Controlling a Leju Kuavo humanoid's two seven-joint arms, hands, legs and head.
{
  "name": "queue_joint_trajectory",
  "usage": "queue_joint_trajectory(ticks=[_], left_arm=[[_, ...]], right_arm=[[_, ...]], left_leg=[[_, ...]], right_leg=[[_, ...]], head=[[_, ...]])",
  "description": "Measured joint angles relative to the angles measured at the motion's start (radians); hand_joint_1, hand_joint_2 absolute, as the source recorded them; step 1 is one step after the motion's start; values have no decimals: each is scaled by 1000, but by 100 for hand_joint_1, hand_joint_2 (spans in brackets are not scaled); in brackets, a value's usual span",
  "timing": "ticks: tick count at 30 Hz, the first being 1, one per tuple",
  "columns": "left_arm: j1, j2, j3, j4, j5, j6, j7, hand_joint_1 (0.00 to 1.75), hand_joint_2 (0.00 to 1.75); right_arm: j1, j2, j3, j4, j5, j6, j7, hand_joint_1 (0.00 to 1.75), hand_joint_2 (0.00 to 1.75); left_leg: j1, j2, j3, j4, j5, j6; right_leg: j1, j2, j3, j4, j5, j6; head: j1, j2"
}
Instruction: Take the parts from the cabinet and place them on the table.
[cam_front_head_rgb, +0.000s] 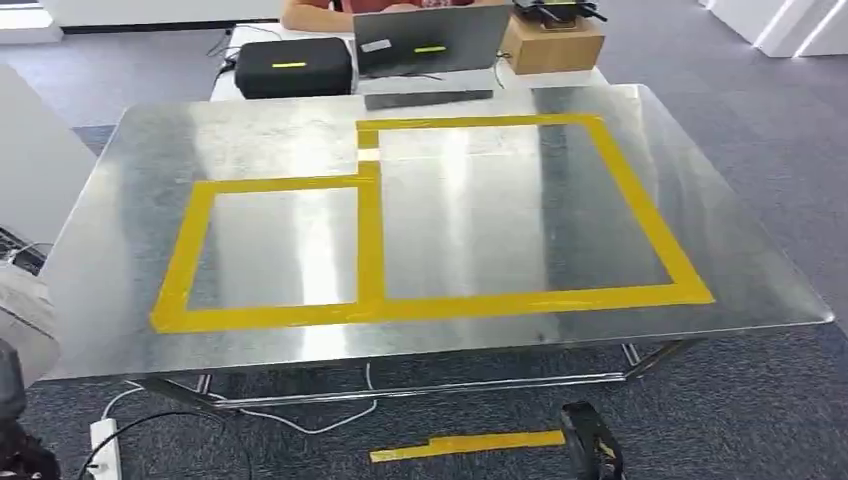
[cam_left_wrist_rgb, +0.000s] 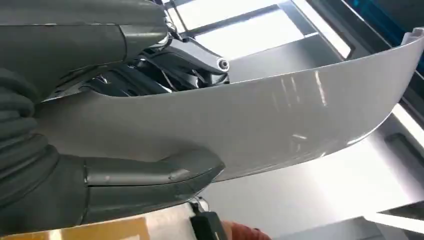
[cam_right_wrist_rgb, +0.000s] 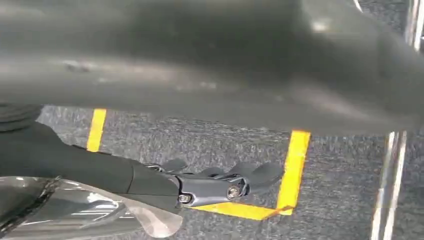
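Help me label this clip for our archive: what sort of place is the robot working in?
Most likely a robotics lab or test room inside an office. A bare metal table carries yellow tape rectangles marking placement zones, a person sits behind a laptop at a desk beyond it, and the floor is grey office carpet.

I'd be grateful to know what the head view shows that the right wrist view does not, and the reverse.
Head view alone: the metal table marked with yellow tape rectangles, and behind it a laptop, a black case and a cardboard box.
Right wrist view alone: the right hand close up, open and holding no part.
Both: yellow floor tape on grey carpet.
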Motion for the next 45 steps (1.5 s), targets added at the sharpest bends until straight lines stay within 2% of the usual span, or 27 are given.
queue_joint_trajectory(ticks=[2,3,4,5,7,10,11,13,15,18,21,26,33,40,45], left_arm=[[0,0,0,0,-1,-2,0,175,175],[0,0,0,0,-1,-3,0,175,175],[0,0,0,0,-2,-4,2,175,175],[-1,2,1,0,-4,-6,3,175,175],[-1,3,0,2,-10,-11,14,175,175],[-12,11,-1,11,-13,-17,39,175,175],[-17,13,-1,16,-14,-18,44,175,175],[-24,18,-1,29,-22,-18,55,175,175],[-34,24,2,51,-30,-18,69,175,175],[-54,41,8,94,-39,-18,94,175,175],[-78,61,17,138,-48,-18,117,175,175],[-113,98,30,207,-67,-18,143,175,175],[-195,160,29,344,-121,-21,218,175,175],[-301,235,0,525,-274,11,288,175,175],[-362,277,-40,615,-401,41,341,175,175]], right_arm=[[-5,-3,0,0,-3,-1,-4,0,0],[-6,-3,0,0,-8,0,-7,0,0],[-11,-3,0,0,-11,1,-10,0,0],[-12,-3,0,0,-12,2,-10,0,0],[-8,-2,0,0,-13,6,-11,0,0],[-8,-2,-3,0,-18,9,-12,0,0],[-8,-2,-3,0,-18,12,-12,0,0],[-5,-2,-3,0,-19,14,-12,0,0],[-2,-2,-4,0,-19,15,-12,0,0],[0,-2,-5,0,-21,15,-12,0,0],[3,-2,-6,2,-23,16,-12,0,0],[9,-2,-14,2,-30,19,-12,0,0],[19,-11,-31,4,-41,21,-12,0,0],[31,-26,-46,9,-42,31,-12,0,0],[31,-31,-47,12,-30,37,-8,0,0]], left_leg=[[2,-11,8,1,-5,-5],[0,-19,10,2,-8,-11],[-6,-26,3,13,-12,-17],[-5,-27,0,9,-8,-22],[-6,-26,-1,12,-8,0],[-6,-20,6,4,-8,1],[-5,-19,7,2,-8,1],[-5,-19,10,-2,-7,-1],[-5,-19,11,-4,-6,-8],[-3,-19,11,-6,-7,-27],[-2,-18,11,-6,-8,-31],[-4,-18,11,-5,-8,-32],[-7,-18,11,-3,-8,-32],[-7,-18,11,-3,-8,-32],[-7,-18,11,-3,-8,-32]], right_leg=[[-3,7,70,-172,106,-4],[-3,17,90,-220,111,-7],[-4,20,105,-252,101,-13],[-2,20,105,-245,104,-20],[-4,22,103,-247,106,-18],[-1,28,104,-247,107,-20],[0,29,105,-247,105,-24],[0,29,106,-247,104,-27],[0,29,106,-247,103,-29],[2,29,105,-246,103,-30],[2,29,106,-246,103,-30],[1,29,108,-247,103,-30],[-2,29,108,-247,103,-30],[-2,29,109,-247,104,-29],[-2,30,108,-247,104,-29]], head=[[1,0],[2,0],[2,0],[-2,0],[0,0],[0,0],[0,0],[0,0],[0,0],[0,0],[1,0],[1,0],[1,0],[1,0],[1,0]])
